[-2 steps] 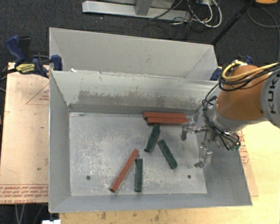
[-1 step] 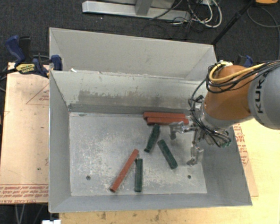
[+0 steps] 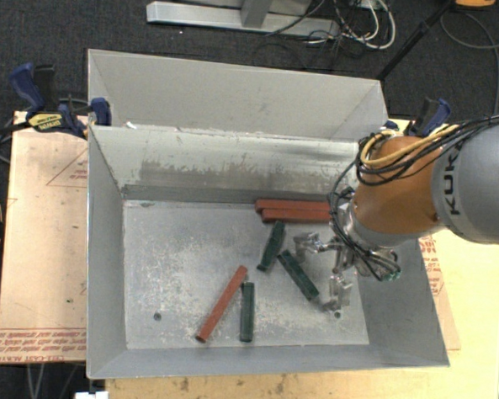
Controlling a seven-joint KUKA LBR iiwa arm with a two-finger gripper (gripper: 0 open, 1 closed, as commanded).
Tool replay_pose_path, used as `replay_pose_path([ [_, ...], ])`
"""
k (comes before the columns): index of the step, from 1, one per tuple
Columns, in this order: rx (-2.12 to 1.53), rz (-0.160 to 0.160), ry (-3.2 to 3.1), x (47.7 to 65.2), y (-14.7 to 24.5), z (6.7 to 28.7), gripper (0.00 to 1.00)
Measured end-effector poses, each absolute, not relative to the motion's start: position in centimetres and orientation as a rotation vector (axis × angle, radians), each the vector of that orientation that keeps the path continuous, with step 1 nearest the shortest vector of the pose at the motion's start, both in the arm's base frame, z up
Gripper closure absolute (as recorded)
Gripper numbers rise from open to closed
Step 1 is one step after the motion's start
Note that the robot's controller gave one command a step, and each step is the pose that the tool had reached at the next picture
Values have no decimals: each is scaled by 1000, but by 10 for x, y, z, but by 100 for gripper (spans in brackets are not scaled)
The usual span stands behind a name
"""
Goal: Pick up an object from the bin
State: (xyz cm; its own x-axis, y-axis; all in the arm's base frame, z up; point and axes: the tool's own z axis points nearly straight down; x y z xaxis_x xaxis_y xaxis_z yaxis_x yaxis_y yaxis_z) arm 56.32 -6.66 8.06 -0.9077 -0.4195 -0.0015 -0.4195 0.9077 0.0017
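— Whereabouts of the gripper [image 3: 338, 299]?

— Low in the right part of the bin [image 3: 170, 257], under the orange wrist, pointing down at the floor. Just beside the lower-right end of a dark green stick [image 3: 300, 275]. Not round it.

— Open or closed?

— Cannot tell from here. Nothing seen in its hold.

— Lie of that stick?

— Flat on the floor, with the long axis slanting from upper left to lower right and the lower end toward the gripper. Upper end close to the foot of a second green stick [image 3: 271, 245], which lies steeper and reaches up toward the red-brown bar [image 3: 293, 210] along the back wall. Touching there or just apart: cannot tell.

— Why that spot, at a guess?

— Probably for room. Bare floor to the right of the stick and the side wall well off, so space to come down. Better gripped across the slant than along it, judging by the narrow width.

— And the rest?

— Red stick [image 3: 223, 303] and third green stick [image 3: 246, 311], well apart from the gripper, left of it and nearer the front wall. Red one slanted, green one nearly straight up and down in the view, upper ends close together.
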Motion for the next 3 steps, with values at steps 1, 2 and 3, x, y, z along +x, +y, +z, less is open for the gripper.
replay_pose_path([
  [1,-793,1,3038,543,-13,71,100],
  [2,-793,1,3038,543,-13,71,100],
  [3,-715,1,3056,516,-12,215,100],
])
